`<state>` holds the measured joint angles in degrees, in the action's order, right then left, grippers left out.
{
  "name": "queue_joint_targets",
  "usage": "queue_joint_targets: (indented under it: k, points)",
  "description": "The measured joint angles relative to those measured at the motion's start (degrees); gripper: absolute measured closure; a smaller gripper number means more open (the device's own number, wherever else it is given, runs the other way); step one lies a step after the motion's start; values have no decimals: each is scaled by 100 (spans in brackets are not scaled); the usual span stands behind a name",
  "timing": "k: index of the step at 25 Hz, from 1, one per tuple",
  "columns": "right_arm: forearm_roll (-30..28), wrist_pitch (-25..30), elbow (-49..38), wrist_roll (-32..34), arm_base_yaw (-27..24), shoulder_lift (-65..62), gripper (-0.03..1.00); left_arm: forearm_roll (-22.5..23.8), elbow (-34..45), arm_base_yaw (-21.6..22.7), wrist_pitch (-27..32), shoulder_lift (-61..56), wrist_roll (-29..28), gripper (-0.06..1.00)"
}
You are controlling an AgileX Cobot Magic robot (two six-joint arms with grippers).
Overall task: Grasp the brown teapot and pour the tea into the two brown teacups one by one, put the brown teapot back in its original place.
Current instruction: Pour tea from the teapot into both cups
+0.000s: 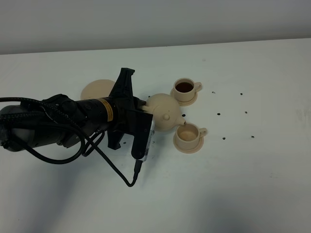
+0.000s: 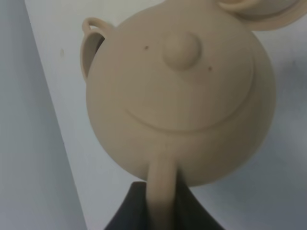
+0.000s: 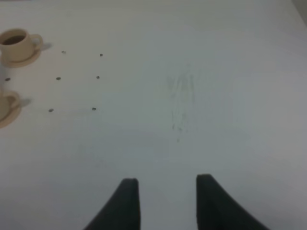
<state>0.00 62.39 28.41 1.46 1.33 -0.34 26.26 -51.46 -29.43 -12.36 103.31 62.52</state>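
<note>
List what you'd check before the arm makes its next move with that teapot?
1. Grip: left gripper shut on the loop handle of the brown teapot: ok.
2. Far teacup filled: dark tea shows inside: ok.
3. Near teacup filled: inside looks pale, no dark tea seen: not ok.
4. Spout aimed: it sits at the near teacup's rim: ok.
5. Large saucer free for the return: visible part is bare, the rest is behind the arm: cannot tell.
6. Right gripper out of the way: open, off to the side of both cups: ok.
</note>
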Motion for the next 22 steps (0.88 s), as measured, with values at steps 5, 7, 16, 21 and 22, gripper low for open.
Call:
queue_joint_targets:
  k: [5,7,16,21,22]
  points:
    - [0,0,0,0,0,0,66,41,0,0,-18,0,53,86]
    - [0,0,0,0,0,0,66,65,0,0,-60,0,53,86]
    - [0,0,0,0,0,0,66,150,-128,-115,-100,0,120,86]
    - [0,0,0,0,0,0,66,201,-164,-127,-43,0,214,86]
    - [0,0,0,0,0,0,66,209,-164,-127,-27,0,241,86]
